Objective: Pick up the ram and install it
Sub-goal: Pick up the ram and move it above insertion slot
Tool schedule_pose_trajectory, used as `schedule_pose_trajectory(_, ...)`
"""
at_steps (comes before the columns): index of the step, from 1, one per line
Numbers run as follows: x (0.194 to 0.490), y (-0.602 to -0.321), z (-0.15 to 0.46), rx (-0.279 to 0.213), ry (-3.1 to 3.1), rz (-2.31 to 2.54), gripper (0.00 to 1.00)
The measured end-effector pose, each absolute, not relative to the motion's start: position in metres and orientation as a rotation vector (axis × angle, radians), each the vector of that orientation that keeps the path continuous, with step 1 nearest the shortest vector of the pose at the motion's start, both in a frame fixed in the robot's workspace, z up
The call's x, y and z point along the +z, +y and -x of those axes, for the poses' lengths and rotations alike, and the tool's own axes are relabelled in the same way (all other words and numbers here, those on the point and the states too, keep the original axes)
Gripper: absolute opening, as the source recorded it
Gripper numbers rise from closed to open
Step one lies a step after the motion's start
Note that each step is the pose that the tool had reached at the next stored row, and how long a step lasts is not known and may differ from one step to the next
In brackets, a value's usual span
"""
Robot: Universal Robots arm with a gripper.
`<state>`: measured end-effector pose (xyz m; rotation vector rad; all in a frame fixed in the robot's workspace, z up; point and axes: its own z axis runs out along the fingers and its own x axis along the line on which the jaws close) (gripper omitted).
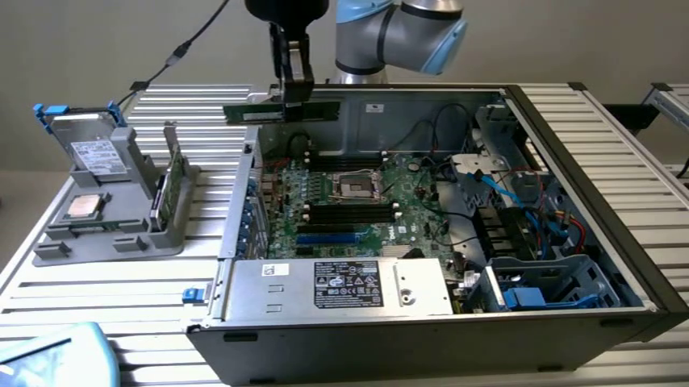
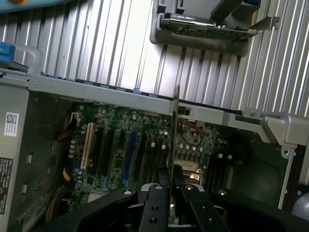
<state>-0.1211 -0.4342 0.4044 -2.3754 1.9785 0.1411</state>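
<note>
In the upper centre of the exterior view, the pincer (image 1: 292,98) is clamped on the ram (image 1: 253,112) near its middle, probably so it hangs level above the motherboard (image 1: 372,216).

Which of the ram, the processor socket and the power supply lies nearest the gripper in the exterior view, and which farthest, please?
1. The ram: clamped in the gripper, above the left edge of the case.
2. The processor socket: in the middle of the motherboard.
3. The power supply: along the case's near edge.
</note>
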Motion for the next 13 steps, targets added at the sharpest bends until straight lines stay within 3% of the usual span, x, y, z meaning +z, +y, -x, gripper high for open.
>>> schedule_pose_trajectory(13, 0.395, -0.434, 0.093, 0.110, 1.979, 2.355, 0.14)
